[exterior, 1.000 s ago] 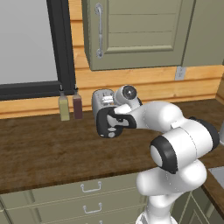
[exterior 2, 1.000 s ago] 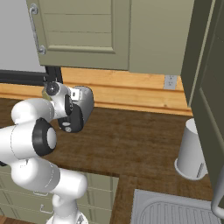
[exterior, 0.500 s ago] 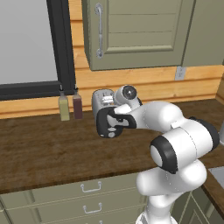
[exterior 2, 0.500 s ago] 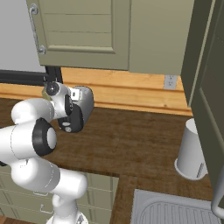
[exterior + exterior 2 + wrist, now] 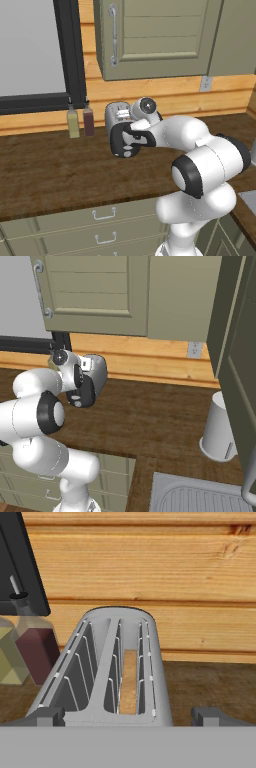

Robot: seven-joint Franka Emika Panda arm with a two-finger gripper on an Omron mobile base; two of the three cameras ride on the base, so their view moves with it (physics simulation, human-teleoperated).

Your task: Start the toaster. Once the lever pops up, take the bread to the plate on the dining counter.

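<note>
Nothing moved since earlier, gripper (image 5: pixel 128 716) jaws spread wide over toaster (image 5: pixel 107 667), bread (image 5: pixel 129 682) in its right slot, bottles (image 5: pixel 81 120) left of toaster.

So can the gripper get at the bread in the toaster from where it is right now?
Probably yes. The gripper is open and sits right at the toaster, looking down its slots. The bread stands in the right slot with nothing over it, though it sits low between the wire guides.

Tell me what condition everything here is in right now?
toaster: upright on the worktop, one slot filled, the other bare.
bread: sunk in the right slot.
gripper: open, fingertips straddling the toaster's near end.
cabinet door: closed.
two bottles: upright beside the toaster.
</note>
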